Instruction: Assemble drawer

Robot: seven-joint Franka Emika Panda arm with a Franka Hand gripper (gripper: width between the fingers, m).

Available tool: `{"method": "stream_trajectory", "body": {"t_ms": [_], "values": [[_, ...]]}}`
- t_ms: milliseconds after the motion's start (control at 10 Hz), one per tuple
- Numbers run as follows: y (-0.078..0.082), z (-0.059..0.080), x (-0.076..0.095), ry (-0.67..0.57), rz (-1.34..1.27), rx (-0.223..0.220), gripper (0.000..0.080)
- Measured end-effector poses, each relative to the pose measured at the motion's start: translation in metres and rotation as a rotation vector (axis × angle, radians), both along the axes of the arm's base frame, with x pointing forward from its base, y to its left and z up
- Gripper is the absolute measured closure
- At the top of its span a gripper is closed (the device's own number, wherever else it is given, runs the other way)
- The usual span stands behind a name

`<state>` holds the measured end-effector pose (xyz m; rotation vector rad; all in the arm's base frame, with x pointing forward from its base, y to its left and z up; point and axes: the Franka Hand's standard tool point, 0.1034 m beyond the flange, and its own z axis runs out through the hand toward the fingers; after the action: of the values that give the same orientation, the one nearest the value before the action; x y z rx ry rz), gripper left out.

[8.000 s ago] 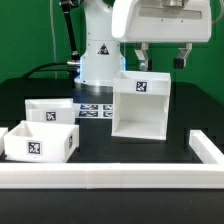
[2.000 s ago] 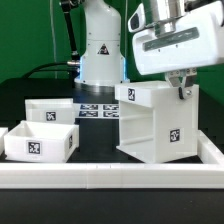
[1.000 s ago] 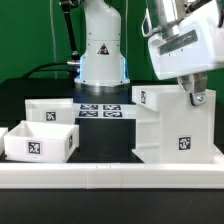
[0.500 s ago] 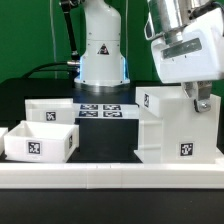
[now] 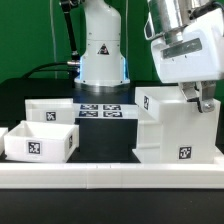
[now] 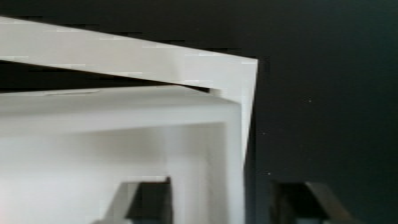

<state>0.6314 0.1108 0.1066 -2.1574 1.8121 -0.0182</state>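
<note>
Exterior view, left to right:
- Front tray (image 5: 60, 146) sits on the black table (image 5: 105, 135) at the exterior view's left, open side up. One square black-and-white tag on its near wall.
- Rear tray (image 5: 62, 109) is just behind it, also tagged on the near wall. Cannot tell whether the two trays touch.
- Marker board (image 5: 100, 109) lies flat mid-table in front of the arm base (image 5: 100, 50). The base carries a triangular warning label. Its symbol is too small to read.
- Drawer housing (image 5: 168, 125) stands upright on the table at the exterior view's right, well apart from both trays and close behind the long front border bar (image 5: 110, 177). It has two tags: one high on the face toward the trays, one low on the near face. They are patterns only, no legible text.
- Gripper (image 5: 197, 98) is down on the housing's top edge at the far right side.

Wrist view: a housing (image 6: 107, 150) wall edge runs between the two dark fingers (image 6: 146, 203), so the gripper (image 6: 222, 205) straddles that wall. One finger looks against the wall and the other shows a dark gap. It's blurred, so I can't tell whether it's clamped or slack.
</note>
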Motion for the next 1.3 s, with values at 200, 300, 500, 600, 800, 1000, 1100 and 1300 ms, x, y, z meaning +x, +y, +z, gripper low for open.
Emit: {"method": "stream_trajectory", "body": {"t_ms": [200, 300, 500, 600, 800, 1000, 1100, 1300], "values": [[0.000, 0.001, 0.000, -0.002, 0.014, -0.003, 0.0342], [0.002, 0.007, -0.003, -0.005, 0.070, -0.007, 0.0187], [0.003, 0.031, -0.011, -0.032, 0.199, -0.022, 0.0154], [0.002, 0.044, -0.019, -0.041, 0.271, -0.029, 0.0154], [-0.009, 0.062, -0.027, -0.062, 0.403, -0.049, 0.0151], [-0.009, 0.061, -0.028, -0.078, 0.462, -0.064, 0.0151], [-0.010, 0.061, -0.028, -0.077, 0.463, -0.064, 0.0151], [-0.011, 0.060, -0.028, -0.079, 0.474, -0.067, 0.0151]]}}
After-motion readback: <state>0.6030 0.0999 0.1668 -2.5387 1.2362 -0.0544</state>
